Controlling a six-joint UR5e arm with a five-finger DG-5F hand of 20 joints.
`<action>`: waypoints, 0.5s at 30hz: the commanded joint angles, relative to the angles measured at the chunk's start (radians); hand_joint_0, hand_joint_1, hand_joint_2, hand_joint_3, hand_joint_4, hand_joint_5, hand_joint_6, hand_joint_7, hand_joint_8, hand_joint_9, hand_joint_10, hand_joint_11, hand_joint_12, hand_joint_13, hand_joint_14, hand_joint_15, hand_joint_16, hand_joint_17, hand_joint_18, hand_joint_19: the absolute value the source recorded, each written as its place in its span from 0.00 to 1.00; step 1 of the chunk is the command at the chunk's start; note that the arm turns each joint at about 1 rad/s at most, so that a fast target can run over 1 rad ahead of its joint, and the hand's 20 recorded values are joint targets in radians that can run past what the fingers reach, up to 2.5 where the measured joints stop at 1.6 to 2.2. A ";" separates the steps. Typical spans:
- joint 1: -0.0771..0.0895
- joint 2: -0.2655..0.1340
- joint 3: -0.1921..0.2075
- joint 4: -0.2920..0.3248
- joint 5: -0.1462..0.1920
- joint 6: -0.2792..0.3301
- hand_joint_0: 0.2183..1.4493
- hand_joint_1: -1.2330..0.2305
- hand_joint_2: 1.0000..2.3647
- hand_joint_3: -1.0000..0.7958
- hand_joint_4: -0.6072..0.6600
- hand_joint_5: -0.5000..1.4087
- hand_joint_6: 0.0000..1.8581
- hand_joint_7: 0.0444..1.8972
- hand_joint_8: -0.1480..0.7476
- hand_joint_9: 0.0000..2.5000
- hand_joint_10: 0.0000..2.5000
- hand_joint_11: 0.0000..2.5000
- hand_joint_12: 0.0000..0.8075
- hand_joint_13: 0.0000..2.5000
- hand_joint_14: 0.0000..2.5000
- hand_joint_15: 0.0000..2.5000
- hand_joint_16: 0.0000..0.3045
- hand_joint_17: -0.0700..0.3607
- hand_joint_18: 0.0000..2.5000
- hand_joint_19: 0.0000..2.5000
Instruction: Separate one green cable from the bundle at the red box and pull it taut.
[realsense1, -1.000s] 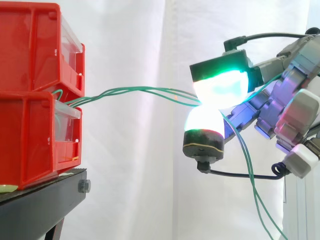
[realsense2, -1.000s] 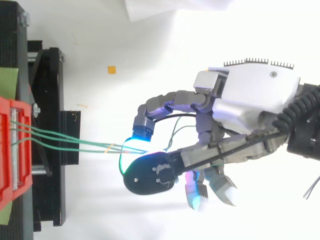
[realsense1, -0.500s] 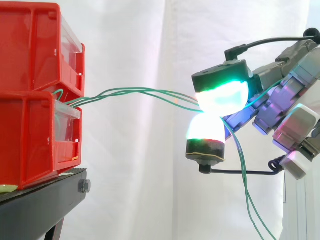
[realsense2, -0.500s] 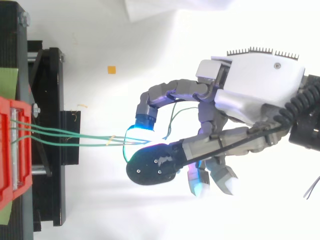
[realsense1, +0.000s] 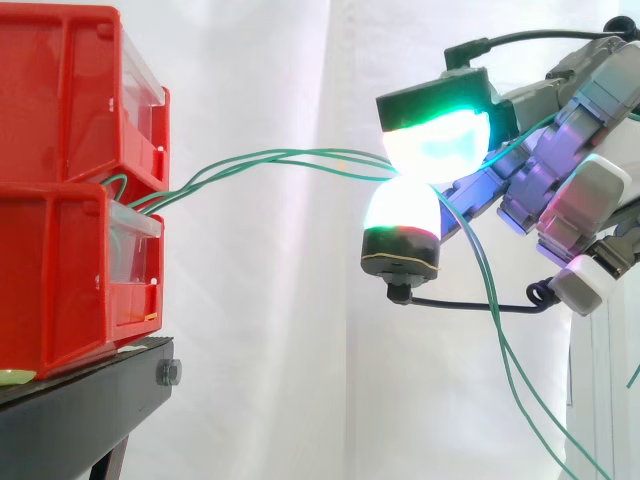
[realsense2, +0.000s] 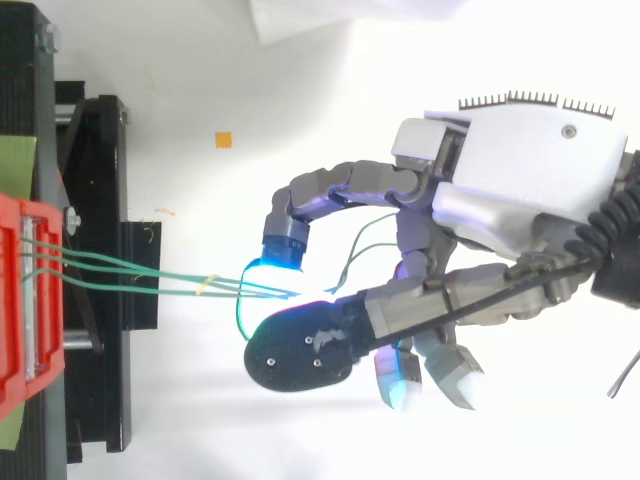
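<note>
The hand (realsense2: 520, 170) pinches several sagging green cables (realsense1: 270, 156) right of the red bins (realsense1: 70, 190) — separation looks unfinished; next, single one out — pull rightward.

A black stand (realsense1: 90, 410) bears a lower red bin (realsense1: 60, 285) directly on its top surface. An upper red bin (realsense1: 60, 90) sits stacked on the lower one.
</note>
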 joint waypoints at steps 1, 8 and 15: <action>0.001 -0.001 0.002 -0.004 0.000 -0.001 0.36 0.33 0.00 0.31 0.55 0.33 0.27 0.67 0.42 0.80 0.01 0.23 0.46 0.60 0.01 0.25 0.18 0.45 0.48 0.18; -0.003 0.001 0.002 -0.004 0.000 -0.001 0.32 0.34 0.00 0.28 0.56 0.33 0.27 0.68 0.42 0.80 0.01 0.23 0.47 0.60 0.01 0.25 0.19 0.46 0.48 0.18; -0.004 -0.001 0.000 -0.004 0.000 -0.001 0.30 0.35 0.00 0.28 0.56 0.33 0.27 0.68 0.42 0.80 0.01 0.23 0.48 0.60 0.01 0.25 0.19 0.46 0.48 0.18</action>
